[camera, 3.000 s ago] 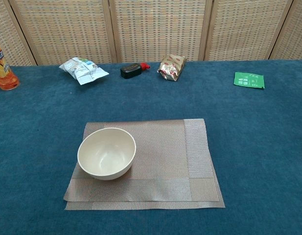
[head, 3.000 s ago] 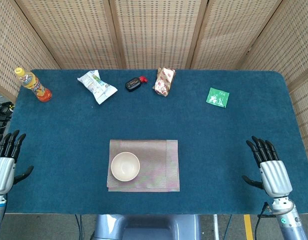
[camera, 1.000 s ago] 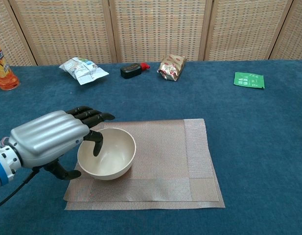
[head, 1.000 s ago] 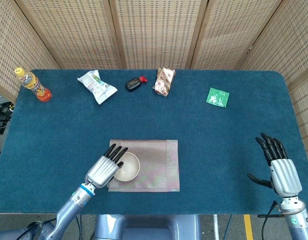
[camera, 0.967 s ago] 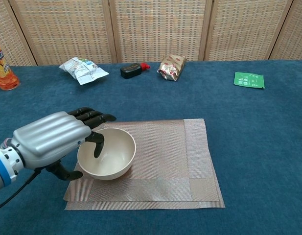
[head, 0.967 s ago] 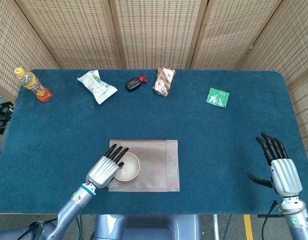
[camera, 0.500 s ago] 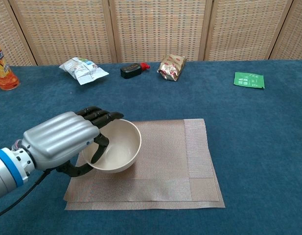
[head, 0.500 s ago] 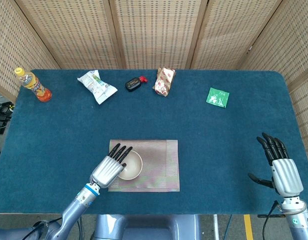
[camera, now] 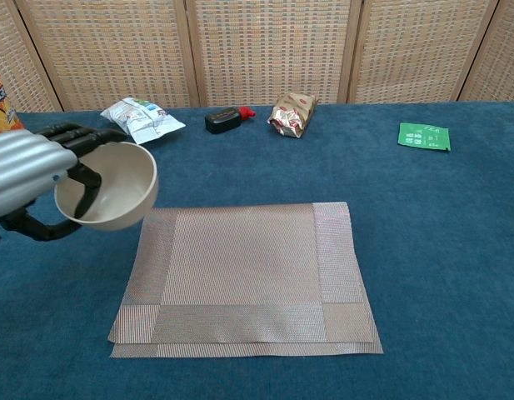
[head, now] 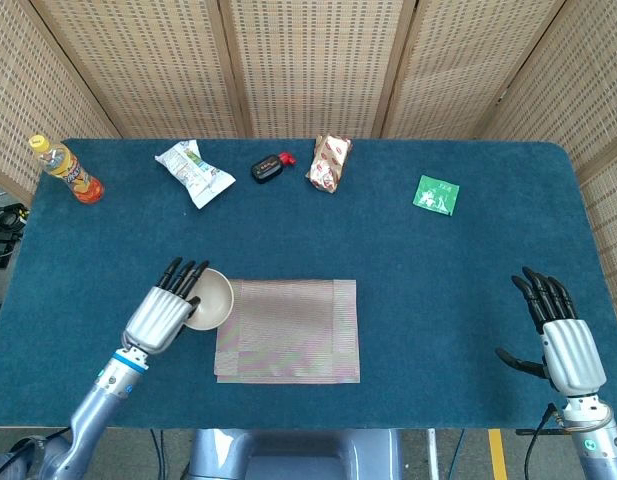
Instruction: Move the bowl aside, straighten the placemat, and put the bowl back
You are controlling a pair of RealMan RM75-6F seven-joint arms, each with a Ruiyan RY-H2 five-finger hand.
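The left hand [head: 166,312] grips the cream bowl [head: 210,298] by its rim, with fingers curled over the edge into the inside and the thumb underneath. In the chest view the bowl [camera: 108,196] is tilted, its opening turned toward the left hand [camera: 27,179], and it appears lifted clear of the cloth, beside the left edge of the placemat [head: 288,330]. The placemat lies flat near the front edge of the blue table [head: 438,290]; its lower left corner shows a second layer slightly out of line with the top one [camera: 240,275]. The right hand [head: 560,340] rests well apart at the table's right front corner, holding nothing, fingers straight and slightly spread, thumb out to the side. Along the far edge stand, left to right, an orange drink bottle [head: 66,170], a white snack bag [head: 193,172], a black object with a red end [head: 269,167], a brown-and-white packet [head: 329,163] and a green packet [head: 436,195].
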